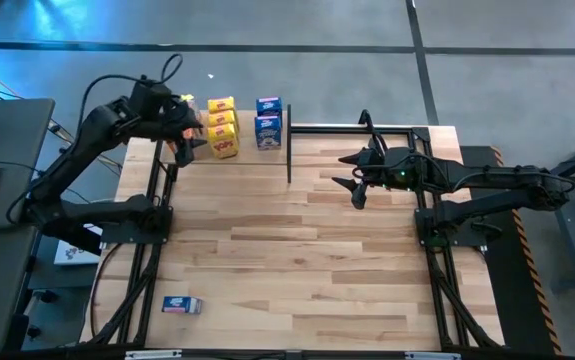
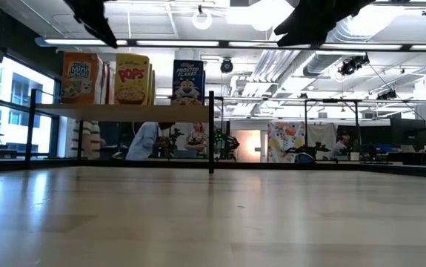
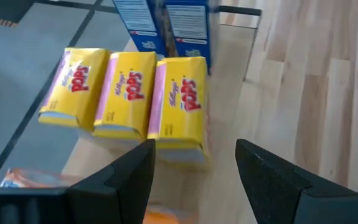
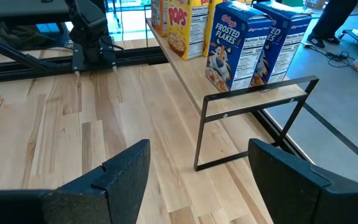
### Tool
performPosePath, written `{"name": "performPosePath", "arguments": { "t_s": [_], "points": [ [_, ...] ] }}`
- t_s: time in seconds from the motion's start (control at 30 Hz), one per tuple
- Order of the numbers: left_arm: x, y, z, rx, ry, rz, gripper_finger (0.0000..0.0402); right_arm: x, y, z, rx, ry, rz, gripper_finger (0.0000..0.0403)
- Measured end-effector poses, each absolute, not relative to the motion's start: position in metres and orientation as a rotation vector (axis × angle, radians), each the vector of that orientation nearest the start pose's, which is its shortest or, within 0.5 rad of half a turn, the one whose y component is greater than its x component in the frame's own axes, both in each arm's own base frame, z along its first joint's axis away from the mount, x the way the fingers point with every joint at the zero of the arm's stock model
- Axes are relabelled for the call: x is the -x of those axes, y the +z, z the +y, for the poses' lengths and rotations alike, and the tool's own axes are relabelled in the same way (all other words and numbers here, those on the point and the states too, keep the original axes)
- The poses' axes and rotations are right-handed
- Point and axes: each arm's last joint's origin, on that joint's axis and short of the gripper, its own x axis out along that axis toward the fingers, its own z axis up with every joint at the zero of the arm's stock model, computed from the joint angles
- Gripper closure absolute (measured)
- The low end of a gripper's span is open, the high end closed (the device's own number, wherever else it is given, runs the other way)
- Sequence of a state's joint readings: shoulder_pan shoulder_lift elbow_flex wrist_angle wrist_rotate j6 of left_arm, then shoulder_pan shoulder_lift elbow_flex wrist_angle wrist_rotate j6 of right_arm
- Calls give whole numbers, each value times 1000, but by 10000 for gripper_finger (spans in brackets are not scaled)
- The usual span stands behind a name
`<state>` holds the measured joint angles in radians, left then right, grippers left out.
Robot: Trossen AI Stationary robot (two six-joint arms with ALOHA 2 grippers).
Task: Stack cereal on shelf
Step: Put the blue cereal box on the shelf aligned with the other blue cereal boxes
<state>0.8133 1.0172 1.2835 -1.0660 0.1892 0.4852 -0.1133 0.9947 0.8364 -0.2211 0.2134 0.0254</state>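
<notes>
The shelf (image 1: 267,160) stands at the table's far left, with its board (image 2: 124,111) raised on black posts. Upright on it stand orange boxes (image 2: 79,78), three yellow boxes (image 3: 129,93) and two blue boxes (image 4: 235,53). A third blue box (image 1: 181,305) lies flat on the table near the near left corner. My left gripper (image 3: 194,152) is open and hovers just over the orange boxes (image 3: 166,218) at the shelf's left end, beside the yellow ones. It hides most of the orange boxes from above. My right gripper (image 1: 355,190) is open in the air right of the shelf.
The shelf's black end frame (image 4: 259,124) stands between my right gripper and the boxes. Bare wooden tabletop (image 1: 307,260) spreads across the middle and near side. The arms' black bases sit at the left edge (image 1: 137,215) and right edge (image 1: 447,225).
</notes>
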Motion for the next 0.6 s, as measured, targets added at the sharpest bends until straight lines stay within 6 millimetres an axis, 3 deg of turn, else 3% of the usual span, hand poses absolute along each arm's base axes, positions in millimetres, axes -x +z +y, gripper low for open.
{"name": "performPosePath", "arguments": {
  "t_s": [0.3, 0.6],
  "points": [
    [-99, 391, 87, -57, 443, 807, 187, -215, 310, -31, -6, -327, 376, 139],
    [-93, 381, 55, 175, 301, 907, 188, -215, 310, -31, -6, -327, 376, 139]
  ]
}}
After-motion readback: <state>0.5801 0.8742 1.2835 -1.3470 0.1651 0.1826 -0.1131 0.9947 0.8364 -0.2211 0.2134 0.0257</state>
